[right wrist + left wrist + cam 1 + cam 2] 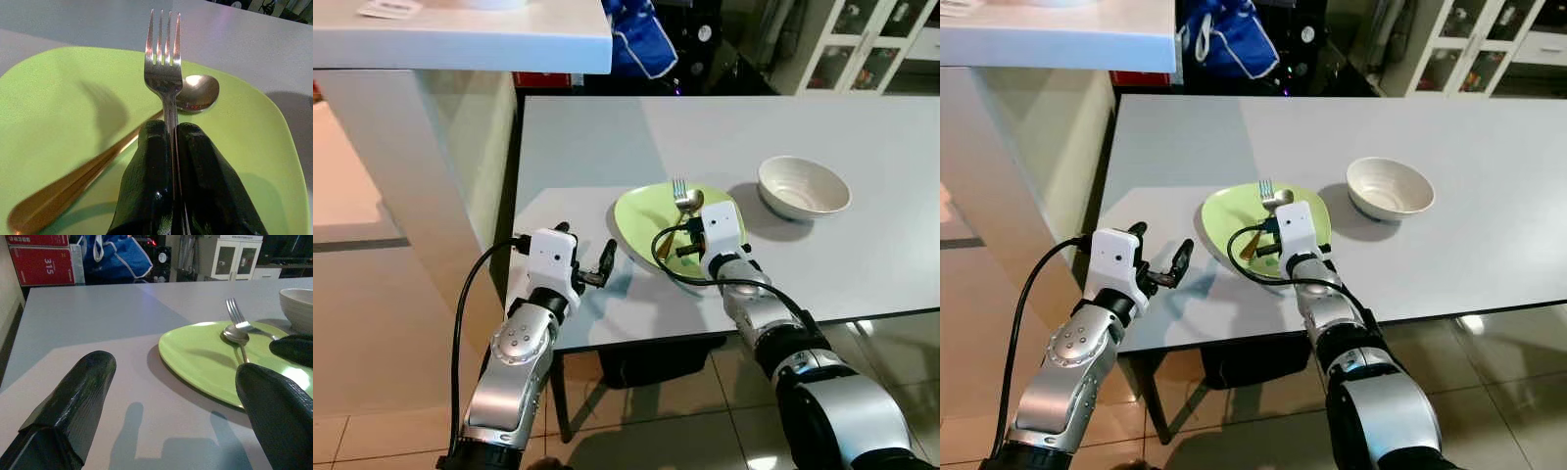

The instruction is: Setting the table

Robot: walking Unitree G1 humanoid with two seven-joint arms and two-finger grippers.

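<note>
The right gripper (173, 147) is over the green plate (641, 220). Its two black fingers (146, 186) are pressed together on the handle of a silver fork (164, 63). The fork sticks out past the fingertips, with its prongs pointing away from the robot, toward the far edge of the plate. I think the fork is held a little above the plate, but it is hard to be sure.

A spoon (195, 93) lies on the plate too. Its round silver bowl sits just beside the fork's neck, and its gold handle runs slanted under the gripper toward the near side of the plate.

The plate sits on the grey counter (607, 137), close to the near edge. A white bowl (803, 186) stands on the counter to the right of the plate, near it but not touching.

The left gripper (592, 259) is low over the counter, just left of the plate. Its fingers (78, 396) are spread wide apart and hold nothing.

A blue bag (1224, 39) sits behind the far end of the counter. A white cabinet with glass doors (867, 44) stands farther back on the right.
</note>
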